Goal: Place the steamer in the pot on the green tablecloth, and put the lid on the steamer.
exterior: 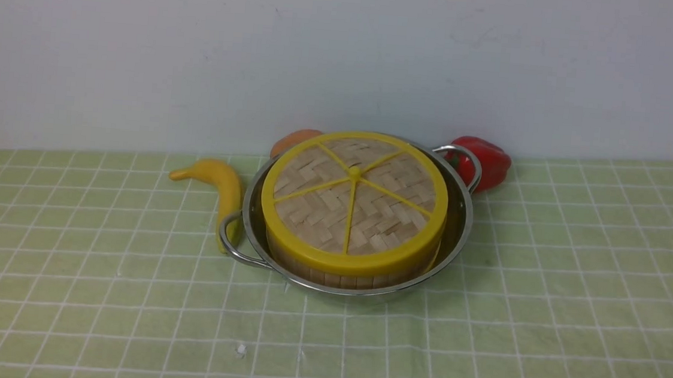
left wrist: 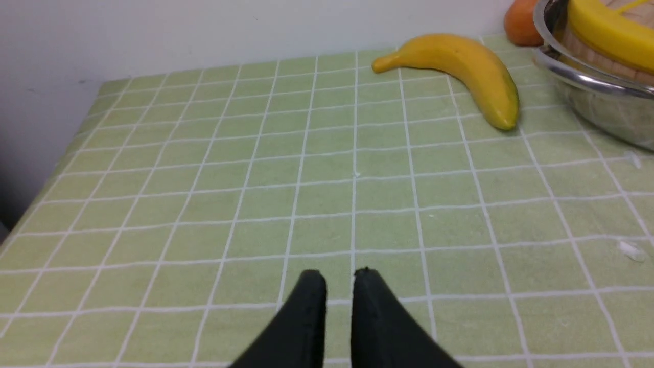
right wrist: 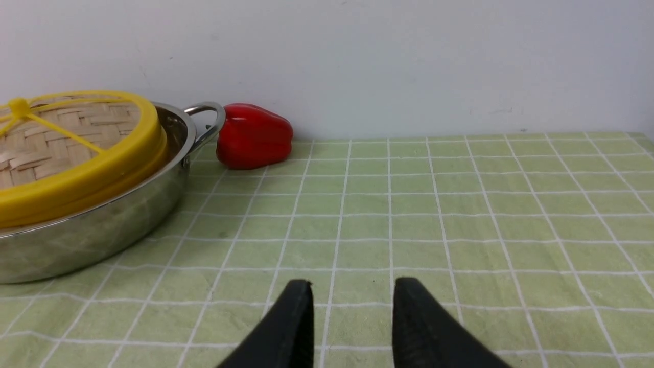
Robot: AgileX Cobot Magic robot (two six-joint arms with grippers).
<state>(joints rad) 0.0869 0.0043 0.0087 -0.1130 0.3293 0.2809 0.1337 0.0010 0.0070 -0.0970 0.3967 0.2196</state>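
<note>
Pot (exterior: 459, 235) sits on the green tablecloth (exterior: 573, 304) covering the counter in the front view, and it serves as the landmark. The steamer (exterior: 341, 276) stands inside the pot, and the lid (exterior: 355, 201) rests on top of it, its rim tilted slightly. A banana (exterior: 222, 186) lies just beside the pot's left handle, an orange thing (exterior: 293, 140) peeks out behind the pot, and a red pepper (exterior: 486, 162) lies behind its right handle. No arm shows here, and nothing carries readable writing or a brand.

From the left wrist, the left gripper (left wrist: 340, 278) hovers over bare cloth (left wrist: 255, 204), well apart from the pot (left wrist: 592, 97); its fingers (left wrist: 306, 317) stand almost together with a thin gap, pinching nothing. The banana (left wrist: 460, 71) lies between them and the pot.

From the right wrist, the right gripper (right wrist: 352, 289) is over the cloth (right wrist: 485, 204), away from the pot (right wrist: 102, 230); its fingers (right wrist: 419, 327) are spread and empty. The lid (right wrist: 87, 168) and pepper (right wrist: 253, 135) show.
</note>
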